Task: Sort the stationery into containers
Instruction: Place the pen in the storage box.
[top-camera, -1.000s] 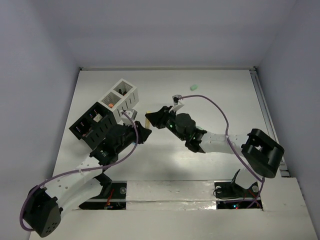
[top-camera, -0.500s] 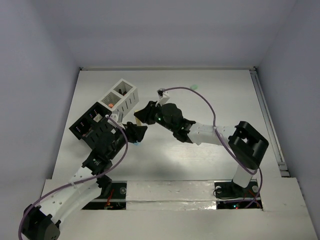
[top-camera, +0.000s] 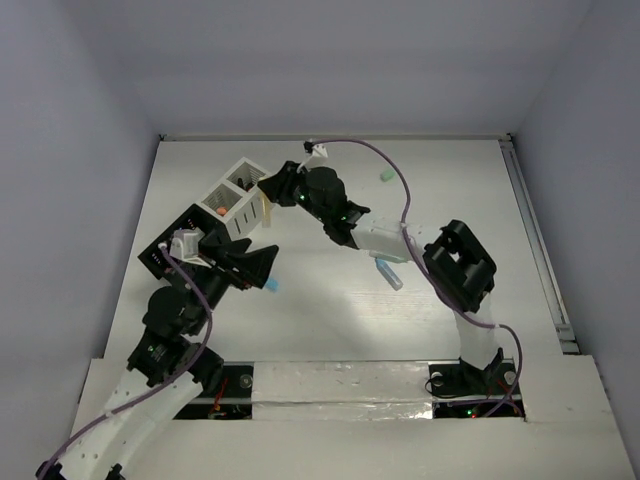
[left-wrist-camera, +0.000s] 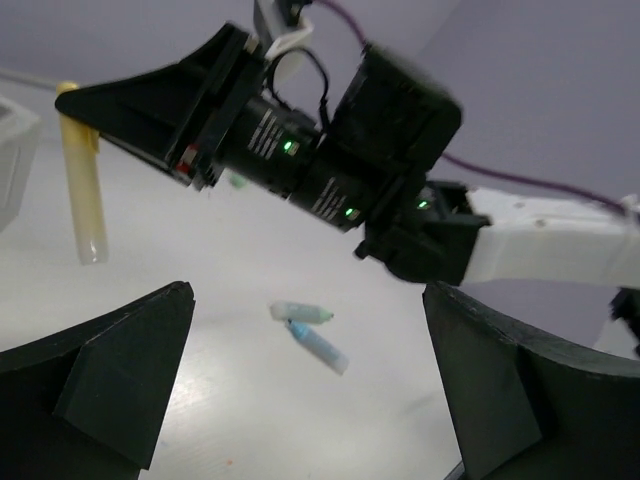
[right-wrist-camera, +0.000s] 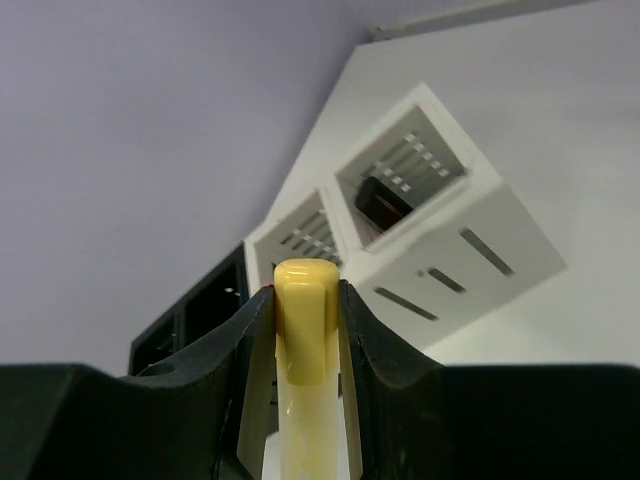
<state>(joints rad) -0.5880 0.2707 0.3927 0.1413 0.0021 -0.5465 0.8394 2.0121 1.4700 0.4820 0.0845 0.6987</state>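
Observation:
My right gripper (top-camera: 266, 192) is shut on a yellow marker (top-camera: 266, 212) that hangs upright right beside the white container (top-camera: 243, 186). The right wrist view shows the marker's yellow cap (right-wrist-camera: 304, 320) clamped between both fingers, with the white container (right-wrist-camera: 470, 235) and the black container (right-wrist-camera: 195, 310) behind. Beside the black container (top-camera: 178, 243), my left gripper (top-camera: 270, 267) stands wide open and empty. A small blue piece (top-camera: 272, 285) lies on the table at its fingertips. Ahead of the left gripper (left-wrist-camera: 310, 400), a green-capped marker (left-wrist-camera: 298, 312) and a blue marker (left-wrist-camera: 320, 346) lie touching.
A black piece (right-wrist-camera: 383, 203) sits in one white compartment and an orange piece (top-camera: 221, 210) in the other. A green piece (top-camera: 386, 174) lies at the table's far middle. The right arm (top-camera: 380, 238) stretches across the centre, above the two lying markers (top-camera: 388, 271).
The right gripper carried the yellow marker back and left to the white container. The left gripper opened wide and drew back to the left; the small blue piece now lies by its tips.

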